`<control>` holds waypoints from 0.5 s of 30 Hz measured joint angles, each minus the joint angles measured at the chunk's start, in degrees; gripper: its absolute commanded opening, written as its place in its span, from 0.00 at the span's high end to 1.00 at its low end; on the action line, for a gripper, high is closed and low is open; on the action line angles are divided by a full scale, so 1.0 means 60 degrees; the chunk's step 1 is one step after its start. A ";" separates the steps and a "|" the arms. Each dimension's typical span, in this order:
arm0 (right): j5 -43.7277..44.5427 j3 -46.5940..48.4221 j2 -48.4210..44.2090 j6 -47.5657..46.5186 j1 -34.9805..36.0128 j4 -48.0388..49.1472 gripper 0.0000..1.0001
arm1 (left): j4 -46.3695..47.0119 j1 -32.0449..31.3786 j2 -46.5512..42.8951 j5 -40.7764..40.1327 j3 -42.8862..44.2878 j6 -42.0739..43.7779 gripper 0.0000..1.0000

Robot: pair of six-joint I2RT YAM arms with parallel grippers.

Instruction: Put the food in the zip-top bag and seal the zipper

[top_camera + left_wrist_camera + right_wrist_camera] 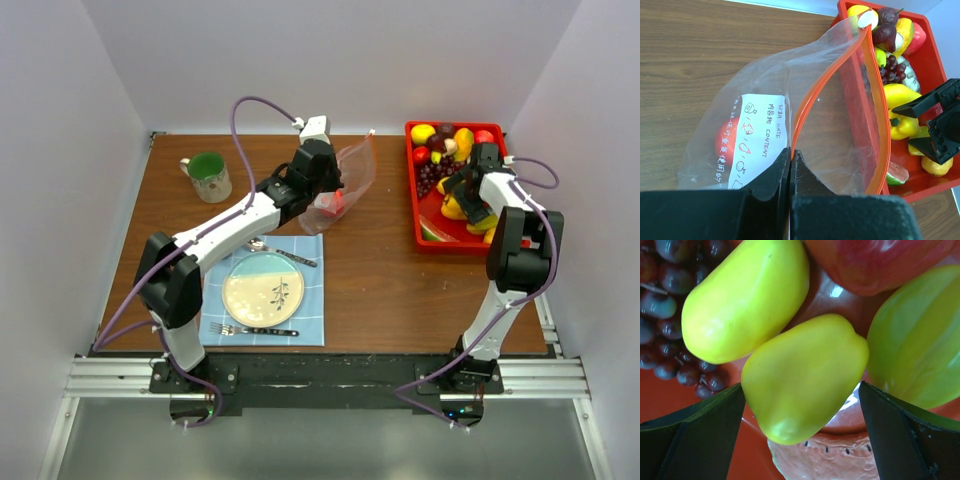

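Left fingers (840,215), clamped together on the clear crinkly zip-top bag (760,80) on the wooden bench (380,290), hold its mouth open toward three o'clock, where right fingers (900,435) stand apart astride a glossy yellow toy pepper (800,375) in the red tray (925,185).

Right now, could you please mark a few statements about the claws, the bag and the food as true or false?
The left claw is shut on the mouth edge of the clear crinkly plastic bag. True.
The right claw is shut on the glossy yellow toy pepper. False: it stands open around it, over the red rectangular tray.
The bag is empty. False: a red piece lies inside.
The bag's thin orange-red zipper strip is unsealed. True.
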 measured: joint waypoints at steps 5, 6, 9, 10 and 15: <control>-0.0106 -0.0135 0.0000 0.0033 -0.0153 0.0255 0.01 | -0.0015 0.0000 0.0004 0.0000 0.0000 0.0007 1.00; -0.0171 -0.0182 0.0000 0.0047 -0.0178 0.0313 0.01 | -0.0018 0.0000 0.0004 0.0000 0.0004 0.0007 1.00; -0.0291 -0.0226 0.0011 0.0087 -0.0248 0.0353 0.02 | -0.0047 0.0000 0.0007 0.0000 0.0026 0.0055 1.00; -0.0291 -0.0222 0.0015 0.0098 -0.0259 0.0353 0.04 | -0.0062 0.0000 0.0011 0.0000 0.0044 0.0069 1.00; -0.0368 -0.0222 0.0073 0.0131 -0.0270 0.0393 0.27 | -0.0076 0.0000 0.0029 0.0018 0.0106 0.0073 1.00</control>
